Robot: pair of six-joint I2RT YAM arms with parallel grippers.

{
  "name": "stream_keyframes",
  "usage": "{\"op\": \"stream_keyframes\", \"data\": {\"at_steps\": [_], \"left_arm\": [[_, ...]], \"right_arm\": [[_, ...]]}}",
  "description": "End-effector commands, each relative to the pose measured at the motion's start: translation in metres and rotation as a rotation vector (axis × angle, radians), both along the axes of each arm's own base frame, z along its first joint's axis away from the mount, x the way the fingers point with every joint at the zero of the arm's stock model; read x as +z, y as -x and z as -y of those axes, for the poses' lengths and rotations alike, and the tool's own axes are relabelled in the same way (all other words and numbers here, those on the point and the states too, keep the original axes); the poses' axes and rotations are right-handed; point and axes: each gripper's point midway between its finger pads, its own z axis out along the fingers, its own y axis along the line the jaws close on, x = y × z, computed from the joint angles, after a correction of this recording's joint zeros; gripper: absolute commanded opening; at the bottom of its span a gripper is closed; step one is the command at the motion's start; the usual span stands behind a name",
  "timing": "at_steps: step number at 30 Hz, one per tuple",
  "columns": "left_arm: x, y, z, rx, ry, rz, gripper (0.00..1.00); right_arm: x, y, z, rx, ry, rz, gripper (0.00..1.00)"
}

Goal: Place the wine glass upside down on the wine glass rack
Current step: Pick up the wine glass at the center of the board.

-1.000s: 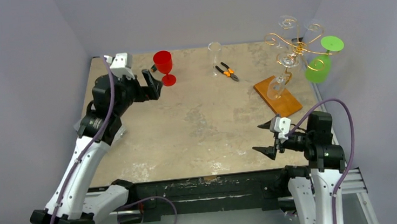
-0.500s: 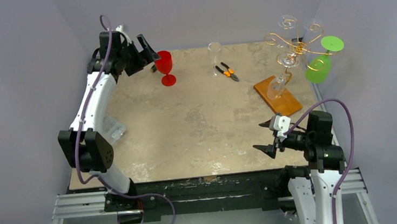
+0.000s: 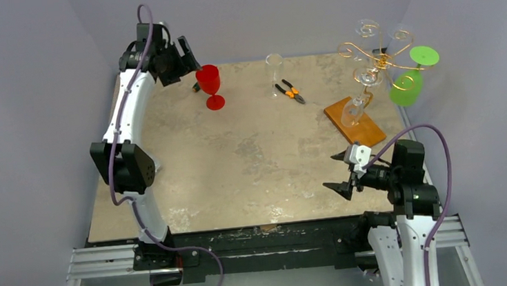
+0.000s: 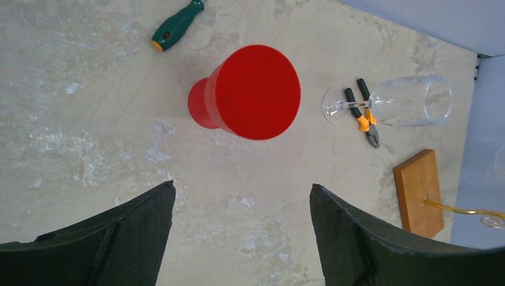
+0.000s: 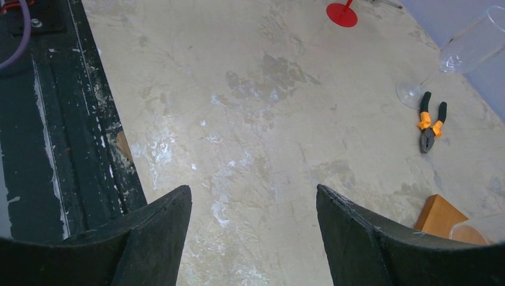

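Note:
A red wine glass (image 3: 209,84) stands upright on the table at the back left; the left wrist view looks down on it (image 4: 253,92). My left gripper (image 3: 192,64) hangs open just left of and above it, nothing between its fingers (image 4: 241,187). A clear wine glass (image 3: 275,68) stands further right along the back. The wine glass rack (image 3: 378,56), gold wire on a wooden base (image 3: 354,122), stands at the back right with a green glass (image 3: 408,84) and a clear glass (image 3: 364,88) hanging from it. My right gripper (image 3: 332,173) is open and empty near the front right (image 5: 253,190).
Orange-handled pliers (image 3: 290,91) lie beside the clear glass's foot. A green-handled screwdriver (image 4: 177,24) lies behind the red glass. The table's black front rail (image 5: 53,119) runs beside my right gripper. Grey walls enclose the table on three sides.
My left arm has lowered and reached to the back left, carrying its gripper beside the red glass; its jaws have narrowed slightly. The right arm has stayed put.

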Motion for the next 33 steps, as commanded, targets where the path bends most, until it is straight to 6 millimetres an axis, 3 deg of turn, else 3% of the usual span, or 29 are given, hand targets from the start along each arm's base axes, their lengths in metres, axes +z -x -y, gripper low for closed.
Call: {"op": "stream_keyframes", "data": {"at_steps": [1, 5, 10, 18, 24, 25, 27, 29, 33], "left_arm": [[-0.001, -0.022, -0.006, -0.014, -0.109, 0.034, 0.76], [-0.012, -0.041, -0.008, -0.025, -0.137, 0.032, 0.61], [-0.025, -0.056, -0.009, -0.026, -0.165, 0.03, 0.52], [-0.057, -0.066, -0.003, -0.064, -0.156, -0.019, 0.37], [-0.073, -0.067, 0.003, -0.093, -0.135, -0.052, 0.2], [-0.074, -0.067, 0.005, -0.099, -0.131, -0.052, 0.17], [-0.072, -0.067, 0.007, -0.107, -0.121, -0.048, 0.01], [-0.063, -0.066, 0.009, -0.112, -0.105, -0.026, 0.0], [-0.027, -0.055, 0.014, -0.125, -0.061, 0.059, 0.0]], "right_arm": [[-0.002, -0.004, 0.001, -0.005, 0.001, -0.007, 0.74], [-0.002, -0.005, 0.001, -0.003, 0.002, -0.007, 0.74], [-0.002, -0.004, 0.0, 0.002, 0.002, -0.012, 0.74], [-0.002, -0.002, -0.001, 0.018, 0.001, -0.013, 0.75], [-0.002, -0.002, -0.003, 0.029, 0.0, -0.013, 0.75], [-0.003, -0.002, -0.003, 0.031, 0.0, -0.016, 0.75], [-0.003, -0.001, -0.003, 0.037, 0.001, -0.016, 0.75], [-0.003, 0.0, -0.004, 0.042, 0.003, -0.015, 0.75], [-0.003, 0.0, -0.004, 0.045, 0.003, -0.018, 0.75]]}}
